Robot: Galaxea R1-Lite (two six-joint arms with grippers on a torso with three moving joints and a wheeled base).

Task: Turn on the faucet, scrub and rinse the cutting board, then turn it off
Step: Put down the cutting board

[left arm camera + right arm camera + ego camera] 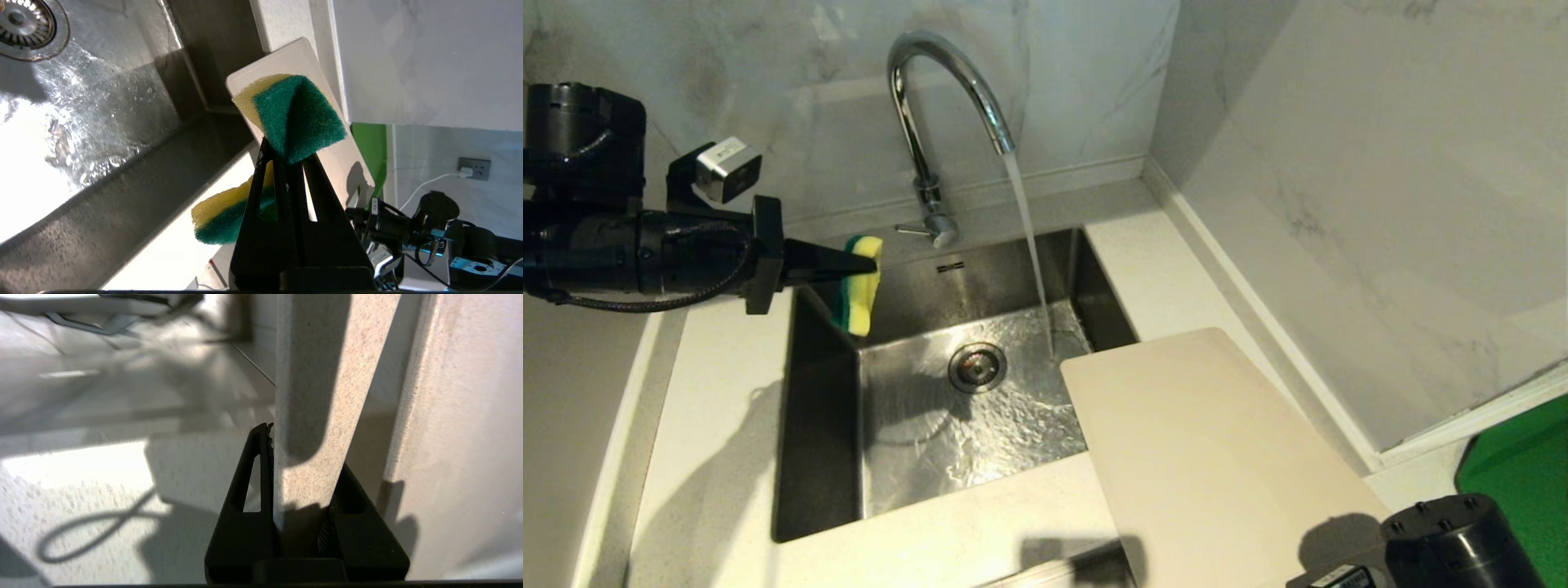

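Observation:
The chrome faucet (931, 106) is running, and its stream (1029, 245) falls into the sink just behind the cutting board's far corner. The cream cutting board (1209, 457) is held up over the counter to the right of the sink, that corner hanging over the basin. My left gripper (870, 263) hovers over the sink's back left corner, shut on a yellow-and-green sponge (859, 286) that is squeezed into a fold (298, 114). My right gripper (304, 449) is at the board's near end, one finger on each face of the board (310, 416). Only that arm's wrist (1454, 543) shows in the head view.
The steel sink (817, 408) has a wet floor and a round drain (977, 367). The faucet's side lever (915, 231) sticks out to the left at its base. A marble wall runs close along the board's right side. A green mat (1519, 465) lies at the far right.

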